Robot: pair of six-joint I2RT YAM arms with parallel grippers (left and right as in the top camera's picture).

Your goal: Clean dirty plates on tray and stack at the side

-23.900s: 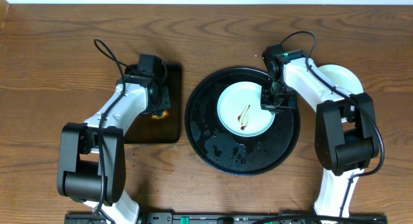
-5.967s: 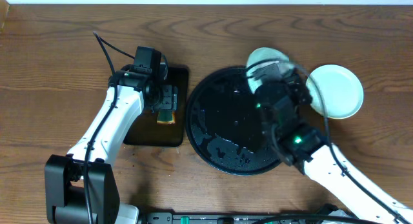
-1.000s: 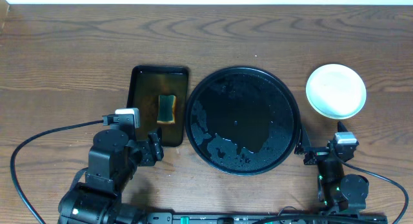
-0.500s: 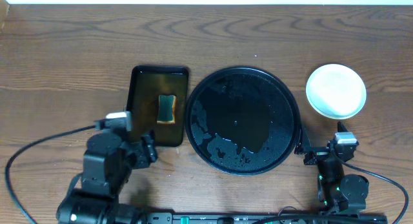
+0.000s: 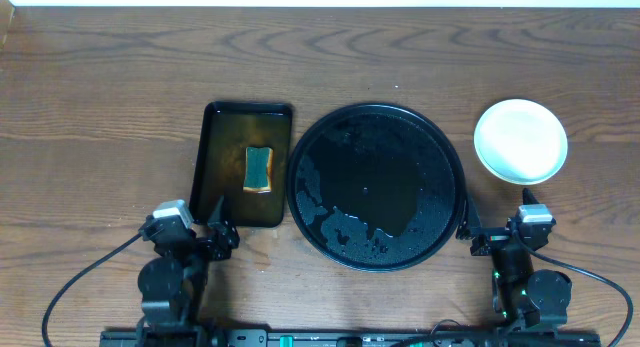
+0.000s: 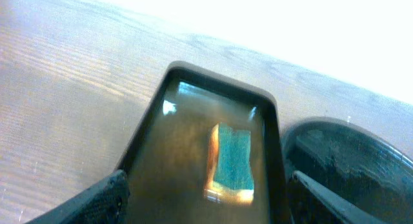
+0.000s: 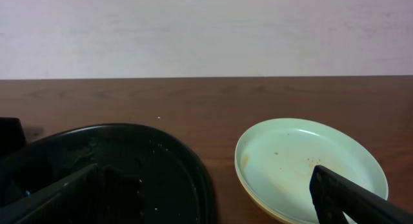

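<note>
Plates (image 5: 520,140) are noted stacked on the table (image 5: 100,107) at 3 o'clock of the wet, plate-free tray (image 5: 375,187); with the work judged finished, left tool (image 6: 206,184) and right tool (image 7: 205,171) are held spread and empty toward 6 o'clock.

Inspected all views for lettering, labels, brands, numbers and signs — found none legible on the tray (image 5: 375,152), the plates (image 5: 520,140), the sponge tray (image 5: 212,167) or the table (image 5: 100,107).
</note>
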